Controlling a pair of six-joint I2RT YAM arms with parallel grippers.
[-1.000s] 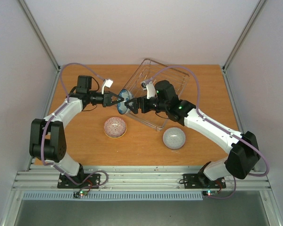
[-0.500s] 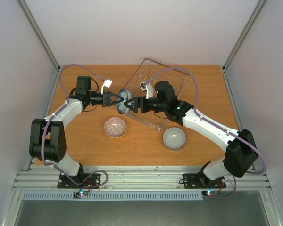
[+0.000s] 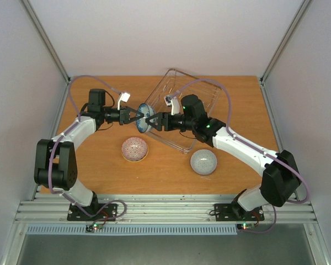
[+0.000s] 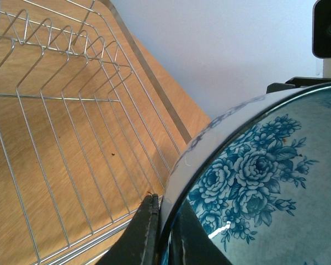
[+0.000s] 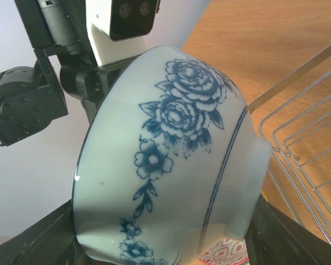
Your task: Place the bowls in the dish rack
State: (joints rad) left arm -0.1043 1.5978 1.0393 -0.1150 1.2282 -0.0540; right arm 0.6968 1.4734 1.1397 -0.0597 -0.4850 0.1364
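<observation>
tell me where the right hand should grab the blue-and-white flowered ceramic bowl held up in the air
Probably the free wall opposite the left hand, coming in from the right. The blue-and-white flowered ceramic bowl stands on edge in mid-air with its rim pinched from the left, one finger inside, one outside, so only that far side is open to the right hand.

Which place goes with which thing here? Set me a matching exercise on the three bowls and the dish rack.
Things:
1. blue-and-white bowl
2. pink bowl
3. grey bowl
4. dish rack

Places:
A. on the table, near side, right of centre
B. far half of the table, set at an angle
C. off the table, rim pinched by the left end effector
D. on the table, near side, left of centre

Pairs: 1-C, 2-D, 3-A, 4-B
</observation>
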